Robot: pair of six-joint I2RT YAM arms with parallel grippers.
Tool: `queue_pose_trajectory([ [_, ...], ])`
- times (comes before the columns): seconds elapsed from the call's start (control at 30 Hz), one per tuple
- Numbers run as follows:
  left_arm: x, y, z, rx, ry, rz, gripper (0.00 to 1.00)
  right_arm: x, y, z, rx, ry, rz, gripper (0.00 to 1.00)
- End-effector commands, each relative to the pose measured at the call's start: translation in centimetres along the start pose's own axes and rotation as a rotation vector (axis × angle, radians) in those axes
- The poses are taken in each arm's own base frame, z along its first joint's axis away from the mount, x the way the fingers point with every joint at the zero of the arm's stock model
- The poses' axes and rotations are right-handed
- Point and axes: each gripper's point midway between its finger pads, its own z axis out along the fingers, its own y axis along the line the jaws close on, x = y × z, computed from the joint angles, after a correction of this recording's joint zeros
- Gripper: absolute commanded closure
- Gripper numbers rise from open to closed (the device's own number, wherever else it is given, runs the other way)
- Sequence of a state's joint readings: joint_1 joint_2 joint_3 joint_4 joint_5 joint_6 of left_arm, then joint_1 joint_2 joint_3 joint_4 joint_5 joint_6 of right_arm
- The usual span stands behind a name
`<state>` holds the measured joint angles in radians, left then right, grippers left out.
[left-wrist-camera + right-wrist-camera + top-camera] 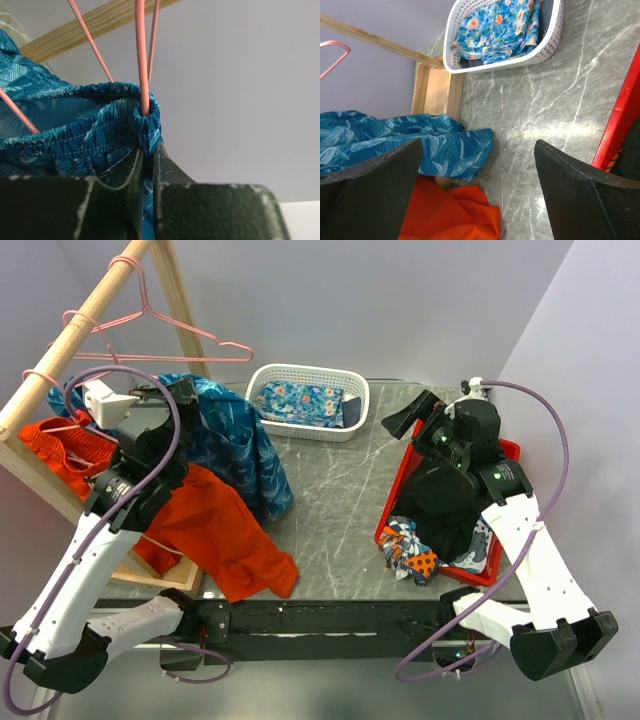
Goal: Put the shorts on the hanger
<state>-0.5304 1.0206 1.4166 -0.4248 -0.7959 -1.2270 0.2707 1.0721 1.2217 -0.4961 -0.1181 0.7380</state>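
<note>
The blue leaf-print shorts (238, 445) hang off the rack's near side and drape onto the table. In the left wrist view their elastic waistband (75, 132) is gathered around a pink hanger wire (142, 65) that runs down into the fold. My left gripper (148, 150) is shut on the waistband just below that wire; in the top view it (168, 398) sits at the shorts' upper edge. My right gripper (412, 418) is open and empty above the table, facing the shorts (395, 137); it also shows in the right wrist view (479, 144).
Two more pink hangers (160, 322) hang on the wooden pole (75, 335). Orange shorts (215, 530) hang in front of the blue ones. A white basket (300, 370) holds a flowered blue cloth (300, 400). A red tray (508, 448) with dark and patterned clothes is on the right.
</note>
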Motion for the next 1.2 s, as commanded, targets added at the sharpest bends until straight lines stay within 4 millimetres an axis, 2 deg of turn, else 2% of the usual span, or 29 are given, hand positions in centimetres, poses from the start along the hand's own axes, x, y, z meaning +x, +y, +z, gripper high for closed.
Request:
queue_pose_trajectory([
  [0.0, -1.3, -0.5, -0.7, 0.021, -0.028, -0.046, 0.85, 0.0, 0.2, -0.4, -0.024, -0.004, -0.018, 0.0],
  [0.07, -1.2, -0.1, -0.7, 0.012, -0.024, -0.038, 0.71, 0.2, 0.3, -0.3, -0.031, 0.004, -0.019, 0.0],
  [0.13, -1.0, 0.2, -0.8, 0.005, -0.015, -0.028, 0.65, 0.4, 0.5, -0.3, -0.037, 0.011, -0.023, 0.0],
  [0.17, -0.9, 0.3, -0.8, 0.0, -0.013, -0.023, 0.58, 0.6, 0.6, -0.3, -0.045, 0.016, -0.026, 0.0],
  [0.3, -1.0, 1.0, -1.1, -0.016, -0.003, 0.008, 0.48, 1.3, 0.8, -0.3, -0.062, 0.027, -0.034, 0.0],
  [0.33, -0.9, 1.2, -1.1, -0.026, 0.002, 0.021, 0.41, 1.5, 0.9, -0.3, -0.069, 0.031, -0.035, 0.0],
  [0.47, -0.8, 1.8, -1.5, -0.04, 0.024, 0.067, 0.3, 2.1, 1.3, -0.2, -0.08, 0.051, -0.055, 0.0],
  [0.53, -0.7, 1.6, -1.7, -0.032, 0.04, 0.086, 0.2, 2.1, 1.5, -0.3, -0.084, 0.05, -0.063, 0.0],
  [0.63, -0.3, 1.3, -2.3, -0.003, 0.087, 0.121, 0.12, 2.2, 1.8, -0.6, -0.091, 0.061, -0.073, 0.0],
  [0.9, 1.4, -0.8, -3.8, 0.127, 0.23, 0.211, 0.08, 1.9, 2.3, -1.3, -0.108, 0.05, -0.096, 0.0],
  [1.17, 0.5, -2.3, -5.6, 0.196, 0.269, 0.23, 0.09, 1.8, 2.3, -1.2, -0.103, 0.055, -0.119, 0.0],
])
